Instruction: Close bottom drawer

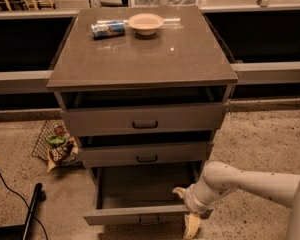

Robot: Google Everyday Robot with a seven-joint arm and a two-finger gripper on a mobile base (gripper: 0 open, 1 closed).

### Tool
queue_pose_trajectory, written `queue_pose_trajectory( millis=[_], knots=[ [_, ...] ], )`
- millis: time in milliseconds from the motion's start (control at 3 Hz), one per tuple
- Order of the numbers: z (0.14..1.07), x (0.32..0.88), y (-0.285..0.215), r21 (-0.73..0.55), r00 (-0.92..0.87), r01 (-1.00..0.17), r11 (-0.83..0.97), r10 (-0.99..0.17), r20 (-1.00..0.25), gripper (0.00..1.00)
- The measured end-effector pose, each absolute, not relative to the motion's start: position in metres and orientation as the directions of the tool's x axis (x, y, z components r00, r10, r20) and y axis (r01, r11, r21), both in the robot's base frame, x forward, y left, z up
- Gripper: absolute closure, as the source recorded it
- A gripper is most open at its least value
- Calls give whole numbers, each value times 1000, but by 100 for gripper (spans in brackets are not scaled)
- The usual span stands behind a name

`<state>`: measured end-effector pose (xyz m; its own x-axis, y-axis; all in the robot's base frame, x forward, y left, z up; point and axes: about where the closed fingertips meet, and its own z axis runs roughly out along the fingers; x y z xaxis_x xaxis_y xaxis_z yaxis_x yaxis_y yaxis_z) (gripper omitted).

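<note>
Bottom drawer (120,215) open, gripper (186,209) seemingly straddling its front.

Bottom drawer (121,215) pulled out, gripper (186,209) at its front right corner, bowl (145,23) beside can (108,29) on cabinet (140,59)

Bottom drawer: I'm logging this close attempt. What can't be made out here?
- Camera view: bottom drawer, its right front corner hidden behind the gripper there.
- Camera view: contact between gripper and drawer front, masked by the wrist.
- Camera view: label of the can on the cabinet top, too small.
</note>
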<state>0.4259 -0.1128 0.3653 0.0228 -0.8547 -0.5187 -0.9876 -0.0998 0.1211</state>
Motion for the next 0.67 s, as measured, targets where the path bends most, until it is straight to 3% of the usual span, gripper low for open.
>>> queue_pose_trajectory(
  millis=[333, 667],
  knots=[
    [312, 422, -106, 135, 51, -978, -157, -816, -576, 0],
    [267, 416, -100, 147, 50, -972, -185, -769, -638, 16]
  ],
)
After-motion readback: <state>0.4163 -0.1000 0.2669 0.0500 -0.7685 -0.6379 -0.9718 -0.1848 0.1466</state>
